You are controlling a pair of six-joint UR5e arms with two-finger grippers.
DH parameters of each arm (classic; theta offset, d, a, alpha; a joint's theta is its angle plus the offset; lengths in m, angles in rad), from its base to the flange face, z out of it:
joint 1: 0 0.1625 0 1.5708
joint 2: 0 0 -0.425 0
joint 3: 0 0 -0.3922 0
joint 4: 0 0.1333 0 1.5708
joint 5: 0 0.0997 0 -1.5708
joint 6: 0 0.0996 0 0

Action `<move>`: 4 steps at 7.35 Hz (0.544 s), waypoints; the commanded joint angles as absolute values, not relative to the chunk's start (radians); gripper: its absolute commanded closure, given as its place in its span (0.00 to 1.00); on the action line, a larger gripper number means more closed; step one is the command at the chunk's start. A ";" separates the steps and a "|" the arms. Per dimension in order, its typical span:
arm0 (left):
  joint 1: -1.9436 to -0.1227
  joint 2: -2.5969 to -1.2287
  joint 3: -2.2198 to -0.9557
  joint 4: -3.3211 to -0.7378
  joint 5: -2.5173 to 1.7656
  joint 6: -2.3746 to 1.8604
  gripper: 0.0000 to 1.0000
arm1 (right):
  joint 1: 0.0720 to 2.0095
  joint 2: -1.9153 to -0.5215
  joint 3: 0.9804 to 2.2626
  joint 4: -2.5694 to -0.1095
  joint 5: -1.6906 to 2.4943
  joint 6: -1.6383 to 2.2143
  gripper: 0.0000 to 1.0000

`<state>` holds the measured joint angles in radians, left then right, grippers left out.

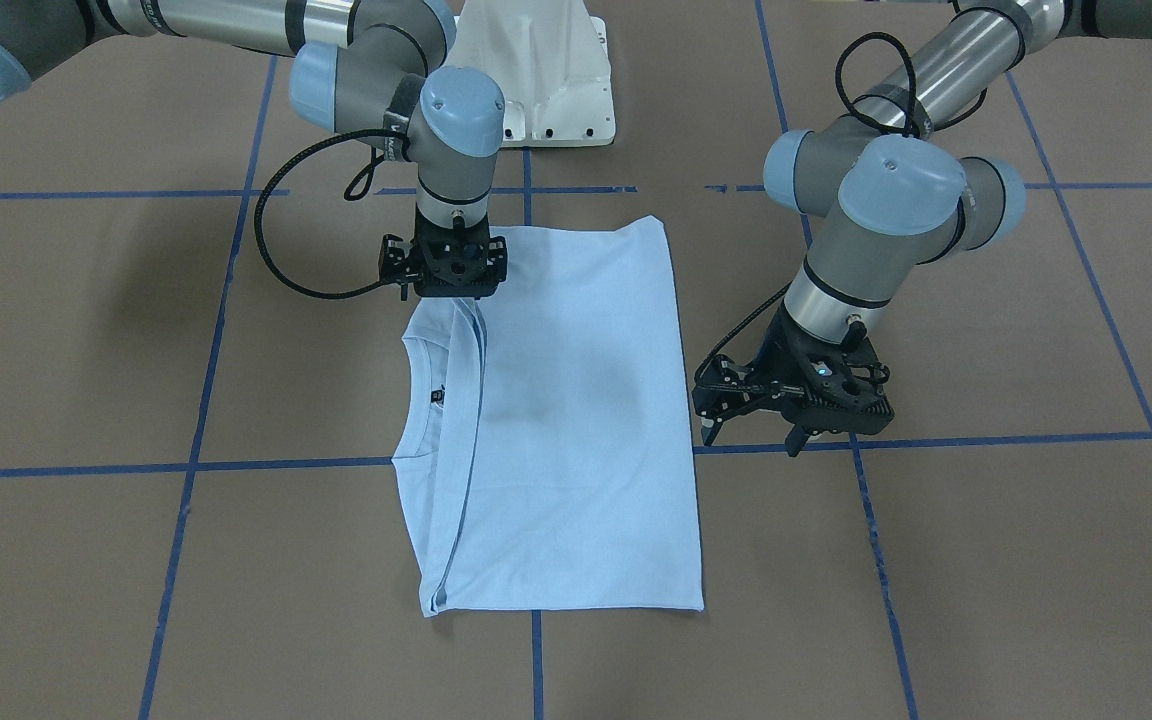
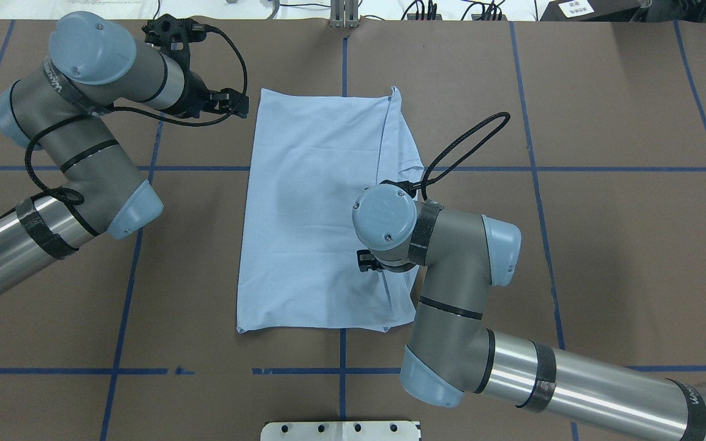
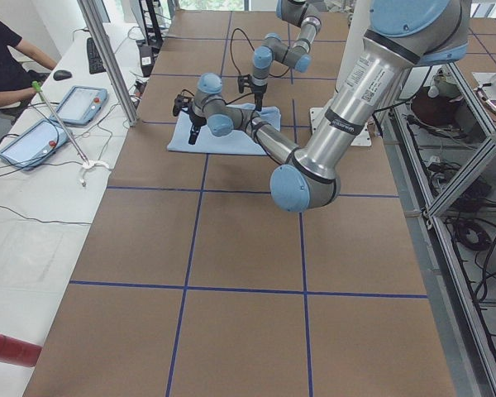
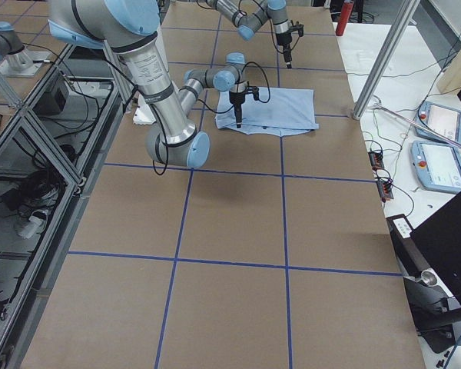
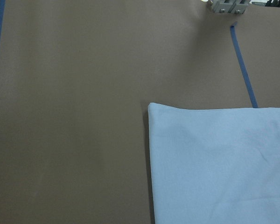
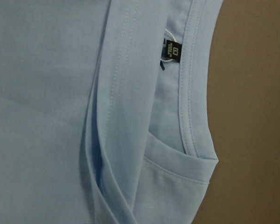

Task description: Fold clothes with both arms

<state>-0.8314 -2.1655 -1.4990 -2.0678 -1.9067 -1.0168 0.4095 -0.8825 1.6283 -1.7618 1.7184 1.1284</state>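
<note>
From across the bench (image 1: 86, 330), the shirt (image 1: 576, 420) lies flat in the middle, folded lengthwise into a long rectangle among blue tape lines (image 1: 286, 465). The right gripper (image 1: 446, 270) points straight down on the shirt's corner nearest the robot, on the picture's left. Its jaws stand wide open. The left gripper (image 1: 751, 437) hangs off the cloth, just beside the shirt's long folded edge on the picture's right, its jaws spread and holding nothing.

From overhead, the right arm's wrist sits over the near right part of the shirt and covers its gripper. The left gripper is beside the far left corner, apart from the cloth.

From the left end, the shirt is a small blue patch far down the bench with both grippers at it. A person (image 3: 0, 62) in a black top sits at a white side table (image 3: 33, 215).

From the right end, the right gripper stands upright on the shirt's near edge.

The left wrist camera looks down on one square corner of the shirt lying flat on the brown surface.

The right wrist camera shows the ribbed collar (image 6: 190, 93) along the shirt's edge, the dark label (image 6: 175, 50) just inside it, and a stitched folded-over edge running alongside.
</note>
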 commanded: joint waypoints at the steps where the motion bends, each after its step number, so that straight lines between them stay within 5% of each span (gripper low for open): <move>1: -0.831 -2.168 -1.500 -2.068 -1.907 -1.020 0.00 | 0.405 -0.885 1.623 -1.761 1.721 1.132 0.00; 4: -0.831 -2.166 -1.500 -2.068 -1.907 -1.020 0.00 | 0.396 -0.893 1.621 -1.759 1.721 1.134 0.00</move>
